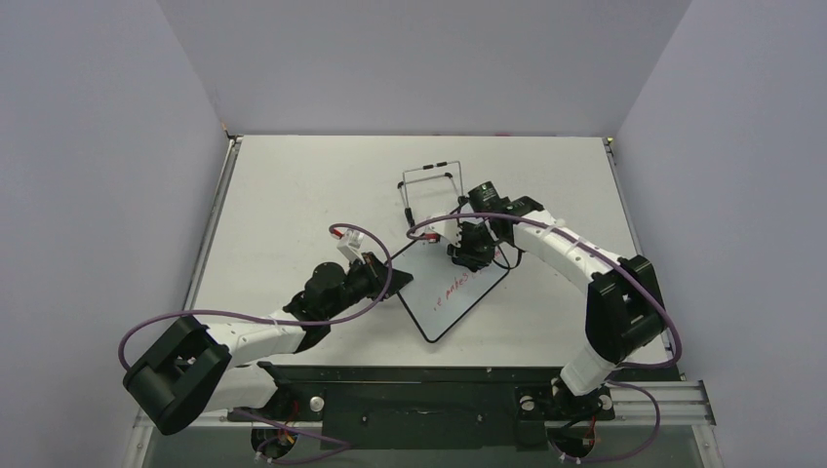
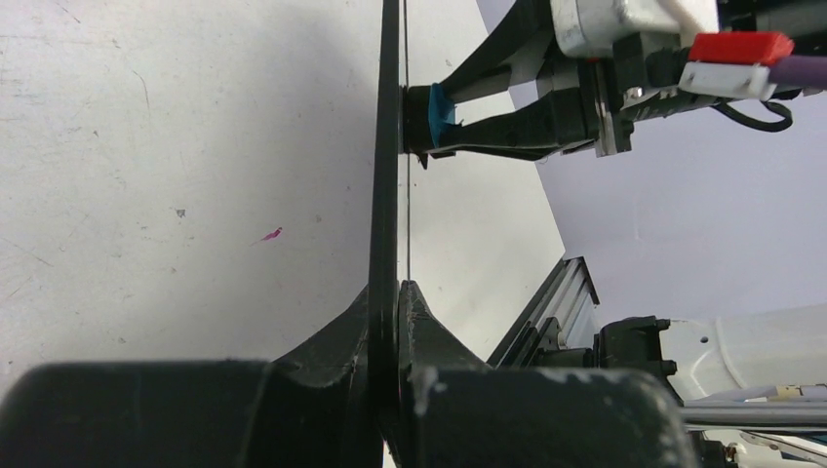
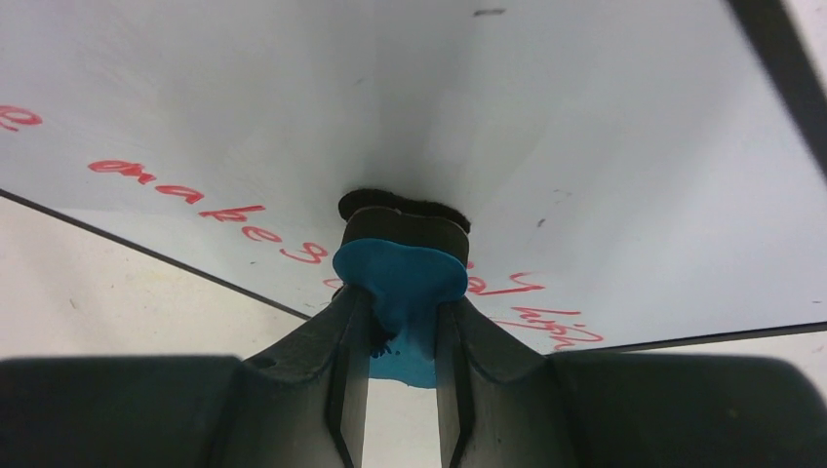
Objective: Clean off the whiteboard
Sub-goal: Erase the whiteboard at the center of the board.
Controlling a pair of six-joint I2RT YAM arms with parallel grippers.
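The whiteboard (image 1: pixel 458 292) is a small white board with a thin black frame, held up tilted above the table's middle with red handwriting on it. My left gripper (image 1: pixel 382 271) is shut on its left edge; the left wrist view shows the frame (image 2: pixel 387 195) edge-on between the jaws. My right gripper (image 1: pixel 470 255) is shut on a small blue eraser (image 3: pixel 402 278) with a black pad, pressed against the board face (image 3: pixel 605 146) above the red writing (image 3: pixel 185 195). The eraser also shows in the left wrist view (image 2: pixel 437 115).
A grey wire stand (image 1: pixel 429 185) stands just behind the board, close to the right arm. A black rail (image 1: pixel 439 375) runs along the near edge by the arm bases. Grey walls enclose the table on three sides.
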